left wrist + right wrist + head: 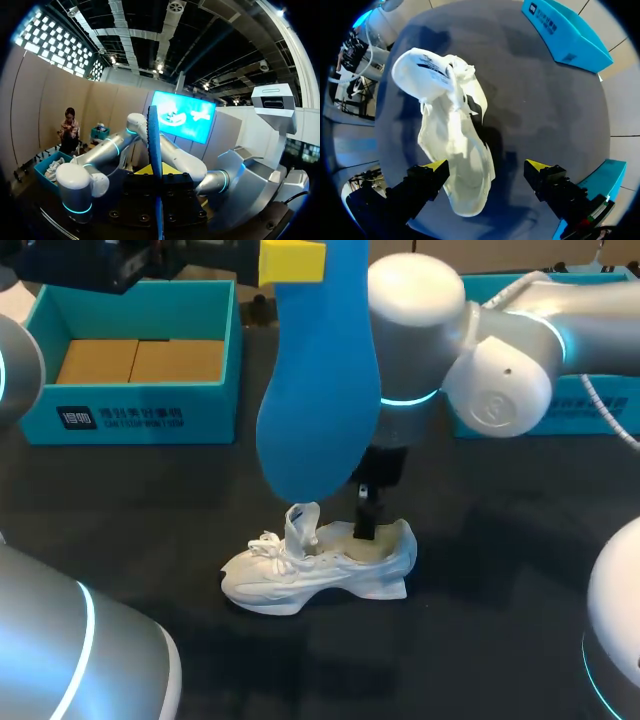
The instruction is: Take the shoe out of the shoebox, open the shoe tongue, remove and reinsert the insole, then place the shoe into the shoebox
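Dark table (500, 570) under everything. Far back on the left: open teal shoebox (150, 410), brown card panels on its floor. Far back on the right: second teal box (580, 418), mostly hidden behind the right arm (480, 350).

Hanging from the left gripper (292, 260) at the top of the head view: blue insole (320, 390), pinched partway along between both fingers, long axis pointing down. Lower end just above the shoe's tongue; gap or touch not readable. Edge-on in the left wrist view, straight through the gripper's middle.

Mid-table: white shoe (310, 575), upright on its sole, toe toward the left side, heel toward the right. Laces loose, tongue pulled up and standing, collar gaping.

Right gripper (487, 167) down over the heel, spread wide, clamping nothing. Heel end of the shoe between the fingers (427, 175) — hard by that one, well off the other, contact unclear.

Bare dark surface all round the shoe. Both boxes well apart from it. Table edge, seen in the right wrist view, well beyond the toe.
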{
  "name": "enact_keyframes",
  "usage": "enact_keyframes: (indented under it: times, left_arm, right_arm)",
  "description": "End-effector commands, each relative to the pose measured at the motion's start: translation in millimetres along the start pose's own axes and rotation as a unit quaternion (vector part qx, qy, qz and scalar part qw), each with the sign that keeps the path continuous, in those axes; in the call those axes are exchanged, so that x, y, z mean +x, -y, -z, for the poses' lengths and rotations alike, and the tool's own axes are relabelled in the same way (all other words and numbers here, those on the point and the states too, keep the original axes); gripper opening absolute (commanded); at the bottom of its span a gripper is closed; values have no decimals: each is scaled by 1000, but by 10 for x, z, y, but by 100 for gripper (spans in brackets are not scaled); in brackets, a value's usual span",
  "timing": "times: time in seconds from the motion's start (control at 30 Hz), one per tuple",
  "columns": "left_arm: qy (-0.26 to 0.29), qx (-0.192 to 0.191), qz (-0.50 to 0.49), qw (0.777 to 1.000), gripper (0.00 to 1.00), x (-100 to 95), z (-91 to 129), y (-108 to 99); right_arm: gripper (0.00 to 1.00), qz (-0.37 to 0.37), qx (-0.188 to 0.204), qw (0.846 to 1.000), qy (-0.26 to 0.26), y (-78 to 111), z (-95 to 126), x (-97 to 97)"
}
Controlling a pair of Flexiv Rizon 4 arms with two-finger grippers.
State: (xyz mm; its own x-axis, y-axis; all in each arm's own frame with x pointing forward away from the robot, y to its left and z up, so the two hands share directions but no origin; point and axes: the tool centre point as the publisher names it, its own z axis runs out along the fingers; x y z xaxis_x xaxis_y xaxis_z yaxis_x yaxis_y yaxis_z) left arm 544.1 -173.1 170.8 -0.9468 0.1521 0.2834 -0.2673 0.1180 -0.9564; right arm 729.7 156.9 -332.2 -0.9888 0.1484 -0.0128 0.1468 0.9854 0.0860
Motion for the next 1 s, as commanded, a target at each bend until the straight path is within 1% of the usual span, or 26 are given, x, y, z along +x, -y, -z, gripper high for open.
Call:
enact_keyframes:
  times: [0.03,0.27,0.3,0.33,0.37,0.4,0.5,0.53,0.57,0.6,0.73,1.0]
  left_arm:
    - [0,-2,0,1000,0,-9,-12,12]
    - [0,-2,0,1000,0,-9,-12,12]
    - [0,-2,0,1000,0,-9,-12,12]
    - [0,-2,0,1000,0,-9,-12,12]
    - [0,-2,0,1000,0,-9,-12,12]
    - [0,-2,0,1000,0,-9,-12,12]
    - [0,-2,0,1000,0,-9,-12,12]
    - [0,-2,0,1000,0,-9,-12,12]
    - [0,-2,0,1000,0,-9,-12,12]
    - [0,-2,0,1000,0,-9,-12,12]
    - [0,-2,0,1000,0,-9,-12,12]
    - [0,-2,0,1000,0,-9,-12,12]
  right_arm:
    - [100,-2,2,1000,-6,-88,-231,-39]
    - [100,-9,-3,1000,-3,-127,-384,-6]
    - [96,-9,-4,1000,-4,-135,-401,5]
    - [76,-10,-4,1000,-5,-139,-419,15]
    - [49,-11,-4,1000,-8,-143,-441,26]
    - [45,-10,-4,1000,-12,-147,-464,39]
    - [42,-12,-12,1000,-20,-150,-525,80]
    - [33,-13,-13,1000,-21,-153,-534,91]
    - [20,-14,-14,1000,-22,-159,-539,104]
    - [0,-13,-15,1000,-24,-167,-541,115]
    - [0,-10,-10,999,-29,-188,-548,136]
    - [0,0,9,1000,-24,-192,-378,144]
